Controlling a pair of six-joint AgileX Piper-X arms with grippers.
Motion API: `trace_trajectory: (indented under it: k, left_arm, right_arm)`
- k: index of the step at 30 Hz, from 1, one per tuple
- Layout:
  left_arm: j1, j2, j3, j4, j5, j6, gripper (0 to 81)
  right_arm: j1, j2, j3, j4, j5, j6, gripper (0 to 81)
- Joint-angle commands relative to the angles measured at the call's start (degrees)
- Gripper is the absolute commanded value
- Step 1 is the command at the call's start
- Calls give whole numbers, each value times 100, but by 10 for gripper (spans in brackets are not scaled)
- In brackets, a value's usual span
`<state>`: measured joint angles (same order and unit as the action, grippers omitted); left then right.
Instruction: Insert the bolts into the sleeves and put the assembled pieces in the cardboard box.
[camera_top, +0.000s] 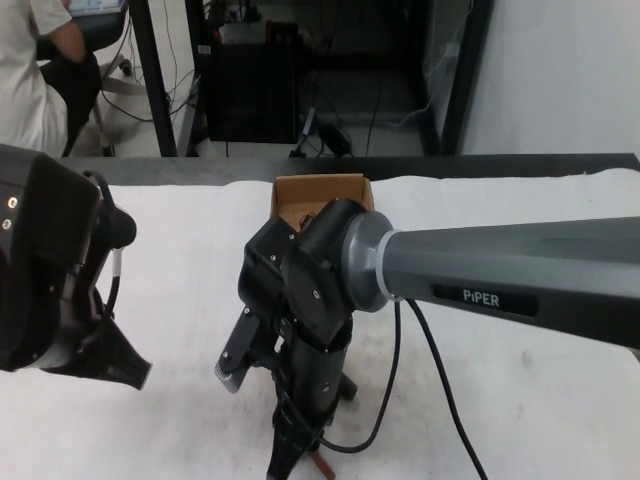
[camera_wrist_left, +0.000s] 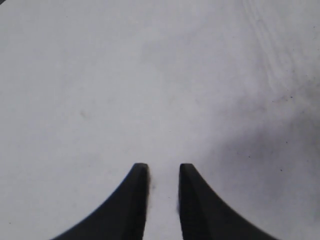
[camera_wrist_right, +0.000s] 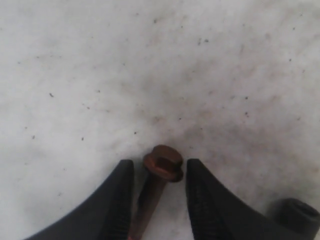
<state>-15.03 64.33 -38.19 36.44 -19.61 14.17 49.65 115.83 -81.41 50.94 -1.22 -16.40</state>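
1. The bolt (camera_wrist_right: 154, 192) appeared to lie on the white tabletop (camera_top: 540, 420), close to its near edge and about midway along it. Its flanged hex head pointed away from the wrist and its shank ran back between the right fingers (camera_wrist_right: 200, 200).
2. The right fingers stood apart, 1 on each side of the bolt. A strip of tabletop showed between the shank and 1 finger, so they looked not yet clamped on it.
3. The left fingers (camera_wrist_left: 135, 200) were apart by a narrow gap with nothing between them, over bare tabletop toward the left edge.
4. The cardboard box (camera_top: 322, 188) sat at the far edge, near its middle, beyond the right arm.
5. A dark round piece (camera_wrist_right: 297, 212) lay just beside the right fingers. Whether it was a sleeve could not be told.
6. The bolt looked stiff, small and light, with a dull brown surface that should give fair grip. Its round shank would probably roll if nudged from 1 side only.
7. The best hold seemed to be across the shank just under the head, squeezed evenly from both sides. That would leave the far end of the shank free to enter a sleeve.
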Motion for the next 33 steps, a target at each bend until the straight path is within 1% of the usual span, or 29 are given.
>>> trace_trajectory:
  k: [1,11,13,15,17,19,25,28,30,33]
  left_arm:
    - [16,-71,-58,15,-93,-6,220]
    - [16,-71,-58,15,-93,-27,220]
    - [16,-71,-58,15,-93,-27,220]
    - [16,-71,-58,15,-93,-27,220]
    - [16,-71,-58,15,-93,-27,220]
    - [16,-71,-58,15,-93,-27,220]
    - [16,-71,-58,15,-93,-27,220]
    - [16,-71,-58,15,-93,-27,220]
    - [16,-71,-58,15,-93,-27,220]
    - [16,-71,-58,15,-93,-27,220]
  right_arm:
    - [-22,-17,-16,-220,43,16,342]
    - [-22,-17,-16,-205,89,63,342]
    - [-22,-41,-16,-126,259,448,337]
    - [-22,-157,-16,-98,264,799,298]
    - [-22,-302,-16,-145,264,833,258]
    - [-22,-464,-16,-232,264,921,241]
    - [-22,-701,-16,-263,162,1503,241]
    - [-22,-699,4,-263,-129,1859,270]
    - [-9,-688,78,-263,-130,1958,291]
    - [6,-688,339,-263,-130,2038,297]
